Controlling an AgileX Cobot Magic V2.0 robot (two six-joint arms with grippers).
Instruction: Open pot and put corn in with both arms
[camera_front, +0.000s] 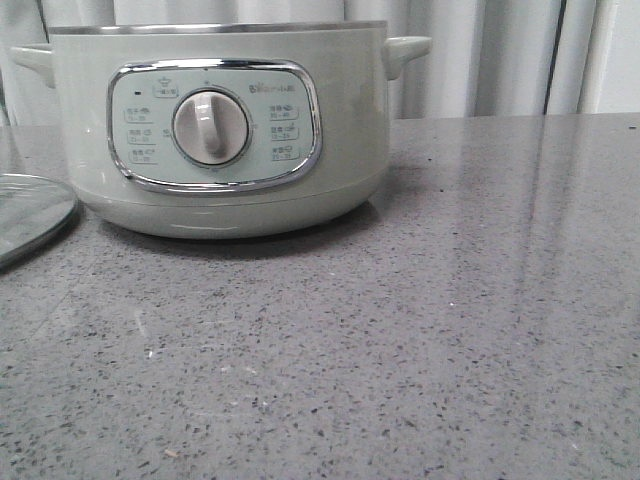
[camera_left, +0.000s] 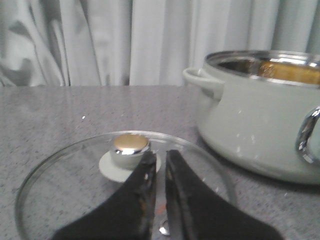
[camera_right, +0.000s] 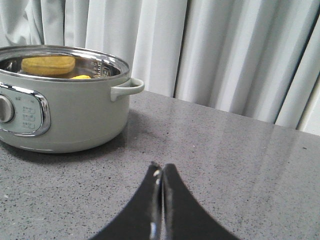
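The pot (camera_front: 215, 120) stands open at the back left of the table, its dial panel facing me. In the right wrist view the pot (camera_right: 75, 115) shows a yellow patch of the corn (camera_right: 48, 65) inside, above the near rim. I cannot tell whether that patch is the cob or its reflection. My left gripper (camera_left: 160, 153) hovers just above the glass lid (camera_left: 60, 175), short of its knob (camera_left: 130, 145). Its jaws are shut to a thin slit and hold nothing. My right gripper (camera_right: 161, 165) is shut and empty over bare table, right of the pot. Neither gripper shows in the front view.
The glass lid (camera_front: 30, 215) lies flat on the grey speckled table (camera_front: 430, 300), left of the pot and close to it. The pot's side handle (camera_left: 200, 80) juts toward the lid. White curtains (camera_right: 225, 55) hang behind the table's far edge.
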